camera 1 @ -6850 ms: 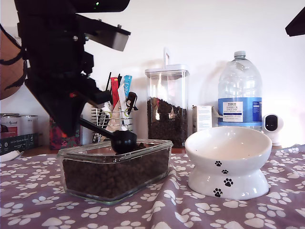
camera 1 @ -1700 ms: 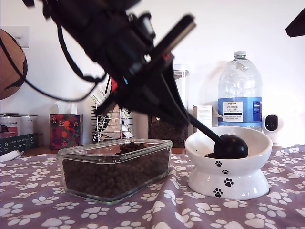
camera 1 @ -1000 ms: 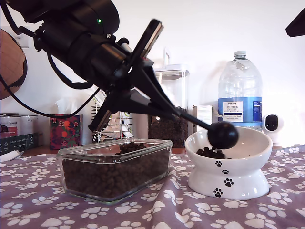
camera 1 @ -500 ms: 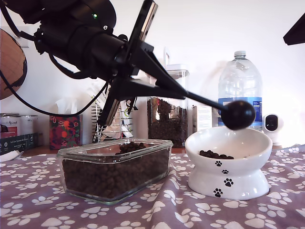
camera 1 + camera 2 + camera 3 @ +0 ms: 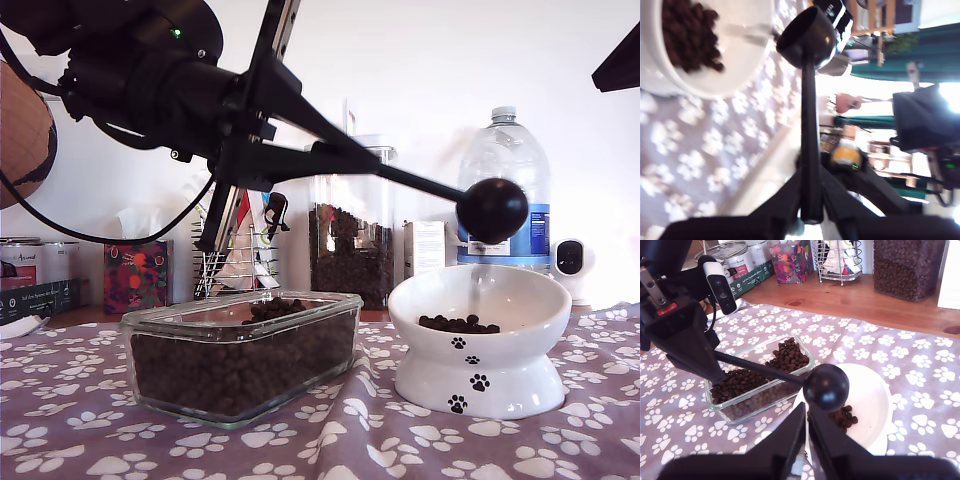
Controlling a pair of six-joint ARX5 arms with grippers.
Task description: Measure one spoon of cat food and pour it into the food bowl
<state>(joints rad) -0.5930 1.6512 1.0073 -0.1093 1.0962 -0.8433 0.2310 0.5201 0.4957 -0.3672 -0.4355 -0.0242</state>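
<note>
- My first end effector point(image 5: 810, 197) pinches the black plastic scoop with the long thin handle point(image 5: 810, 125) near the handle's tail. The small round cup hangs in the air above the white glossy pedestal bowl with black paw prints point(image 5: 480, 365), clear of its rim.
- A small heap of round dark brown kibble pellets point(image 5: 462, 324) lies in that bowl. The rest fills the rectangular clear glass dish point(image 5: 340, 300) beside it on the paw-print cloth point(image 5: 560, 440) covering the bench.
- Treat the scoop as light and stiff. With such a long handle held at the far end, I judge the cup will swing widely on a small wrist turn, and smooth plastic may twist in the grip.
- The bowl looks heavy and steady but is ceramic, so avoid knocking its rim.
- My second end effector point(image 5: 807, 426) has its fingers pressed together on nothing, hovering high off to the right of the bowl.
- You cannot see inside the cup: its interior is dark and the first wrist view is blurred, so leftover pellets cannot be ruled out.
</note>
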